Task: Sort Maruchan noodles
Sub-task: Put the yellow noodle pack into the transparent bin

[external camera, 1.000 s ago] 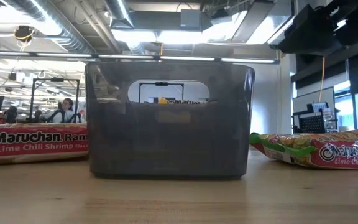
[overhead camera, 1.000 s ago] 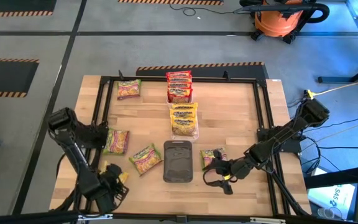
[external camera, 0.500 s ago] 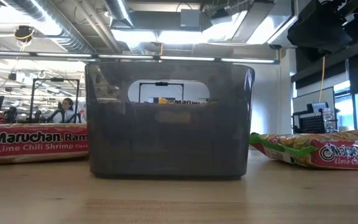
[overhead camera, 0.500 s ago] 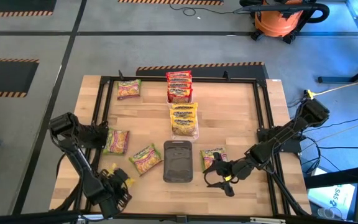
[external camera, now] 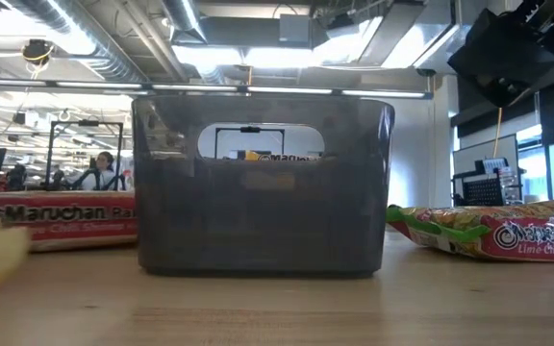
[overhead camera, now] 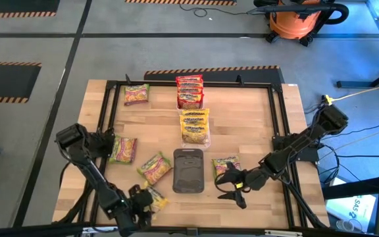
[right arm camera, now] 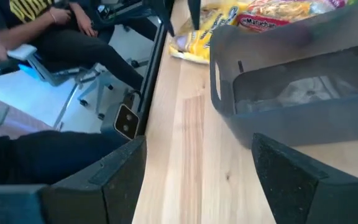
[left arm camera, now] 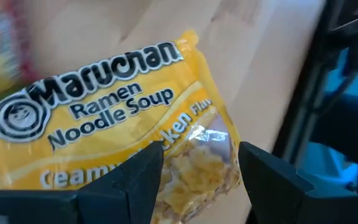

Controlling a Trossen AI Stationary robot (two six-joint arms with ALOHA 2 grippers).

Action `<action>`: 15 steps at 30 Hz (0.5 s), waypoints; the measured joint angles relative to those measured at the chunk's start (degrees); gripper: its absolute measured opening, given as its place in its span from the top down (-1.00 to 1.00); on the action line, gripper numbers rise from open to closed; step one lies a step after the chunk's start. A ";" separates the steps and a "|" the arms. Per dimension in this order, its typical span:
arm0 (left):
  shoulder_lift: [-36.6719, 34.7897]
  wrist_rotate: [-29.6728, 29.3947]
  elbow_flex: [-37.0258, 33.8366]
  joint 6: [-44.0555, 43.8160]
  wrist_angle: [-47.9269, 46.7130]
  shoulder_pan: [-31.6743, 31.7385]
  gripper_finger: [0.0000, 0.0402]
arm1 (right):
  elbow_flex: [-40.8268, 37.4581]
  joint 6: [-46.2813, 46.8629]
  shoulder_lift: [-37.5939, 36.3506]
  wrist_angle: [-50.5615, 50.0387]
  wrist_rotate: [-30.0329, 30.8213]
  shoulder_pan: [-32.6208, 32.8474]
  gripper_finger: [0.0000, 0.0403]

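The Maruchan noodles lie spread over the wooden table (overhead camera: pixel 242 125). One yellow packet (left arm camera: pixel 117 124) is held by the left gripper (overhead camera: pixel 147 201) near the front edge of the table, a little to the left of the dark tray (overhead camera: pixel 188 170). In the left wrist view the two dark fingers (left arm camera: pixel 138 180) sit on either side of the packet's end, spread wide around it. Its front reads "Ramen Noodle Soup". A stack of red packets (overhead camera: pixel 189 91) lies at the far side of the table, and a stack of yellow packets (overhead camera: pixel 195 126) lies just in front of it. A green-and-pink packet (overhead camera: pixel 136 94) is at the far left. Two more green-and-pink packets (overhead camera: pixel 123 149) lie on the left side, nearer the front. One more green-and-pink packet (overhead camera: pixel 224 164) lies just right of the dark tray. The right gripper (overhead camera: pixel 227 187) hangs just in front of that packet, with its fingers wide apart and nothing between them. A person (right arm camera: pixel 48 28) sits beyond the table edge.
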 joint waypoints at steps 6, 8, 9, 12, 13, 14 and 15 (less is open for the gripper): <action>0.82 -0.44 -0.18 6.76 7.20 1.48 -0.03 | -0.02 0.40 0.80 1.90 2.14 2.75 -0.33; 0.95 -0.96 -0.24 9.49 10.02 1.48 -0.03 | 0.27 0.71 1.42 3.34 3.24 3.45 -0.33; 1.02 -1.08 -0.29 10.54 10.91 1.49 -0.03 | 0.79 1.31 2.13 3.50 3.43 3.44 -0.33; 1.49 -2.85 -0.34 13.34 13.72 2.02 -0.03 | 3.08 3.22 5.13 2.78 2.40 4.01 -0.33; 1.49 -3.43 -0.34 14.35 14.69 2.22 -0.03 | 4.57 3.45 6.64 2.86 2.11 4.01 -0.33; 1.47 -3.52 -0.05 14.75 15.09 2.68 -0.03 | 5.92 3.43 7.88 2.57 1.94 4.05 -0.33; 1.44 -3.58 0.36 14.88 14.96 2.90 -0.03 | 7.36 3.42 9.20 2.36 1.92 4.10 -0.33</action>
